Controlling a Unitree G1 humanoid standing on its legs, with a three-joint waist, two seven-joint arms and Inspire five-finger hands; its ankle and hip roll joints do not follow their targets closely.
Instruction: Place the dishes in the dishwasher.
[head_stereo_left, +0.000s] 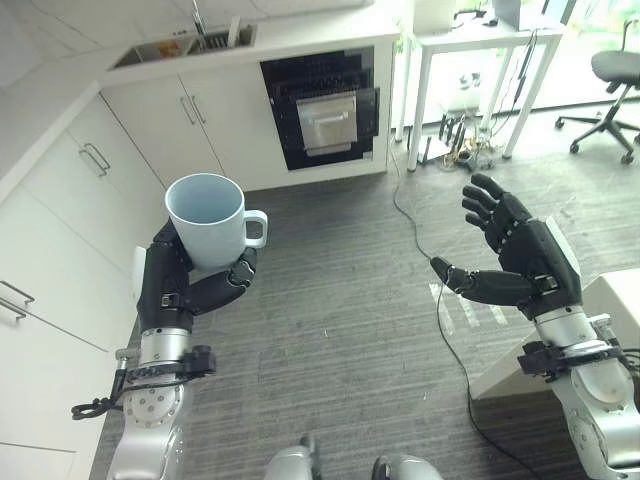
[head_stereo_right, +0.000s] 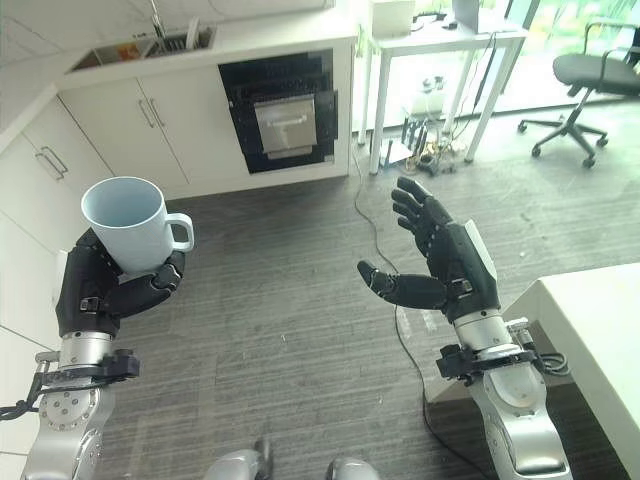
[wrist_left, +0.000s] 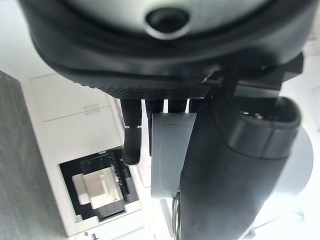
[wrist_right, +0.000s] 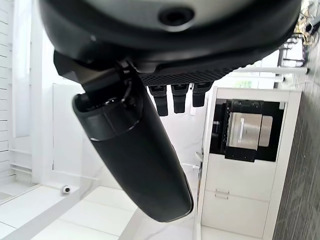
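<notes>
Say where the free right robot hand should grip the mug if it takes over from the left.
Best guess: the upper body near the rim of the mug, coming in from the right, or the handle. The mug stands upright, its handle juts right, and the left robot hand wraps the lower body. The right robot hand is open.

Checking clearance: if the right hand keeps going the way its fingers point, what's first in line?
Probably nothing near: the open right hand points over bare floor toward the dishwasher; depth is unclear.
</notes>
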